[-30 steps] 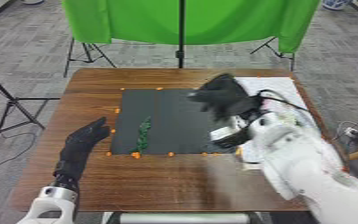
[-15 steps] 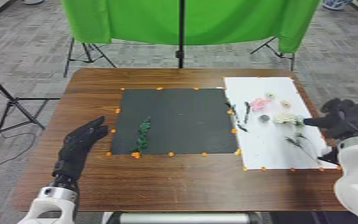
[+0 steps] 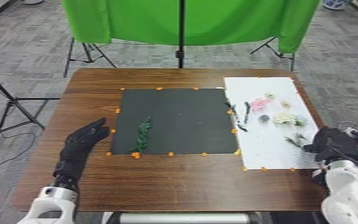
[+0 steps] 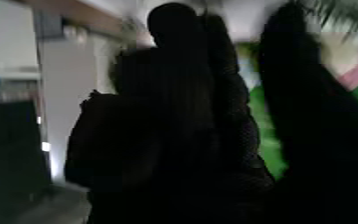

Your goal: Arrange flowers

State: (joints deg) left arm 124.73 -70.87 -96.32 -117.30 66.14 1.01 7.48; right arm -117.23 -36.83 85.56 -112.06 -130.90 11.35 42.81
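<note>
Running this from my end, so near stuff first. At the near right of the desk (image 3: 175, 187) I've got the right robot hand (image 3: 335, 144) beside the white sheet (image 3: 269, 155). Fingers are down low, closing on the leafy sprig. My guess is it's picking that sprig up so it can go on the mat next.

The left robot hand (image 3: 85, 136) is by the mat's left edge, loosely open and empty. Probably left out there so the arms don't clash.

Leafy sprig (image 3: 295, 141) is on the near right part of the sheet. The green sprig (image 3: 144, 133) lies lengthwise on the left of the dark mat (image 3: 189, 122), so I'd read the mat as the arranging area and that as the first piece down, leaving room to its right. Everything else is on the sheet, which I take as the supply side: white flower (image 3: 284, 118), dark stems (image 3: 246, 114) along the left, then the pink flower (image 3: 258, 104) farther back. They're spaced out mostly, which should help grabbing one at a time. Orange markers (image 3: 136, 155) presumably show the edges.
</note>
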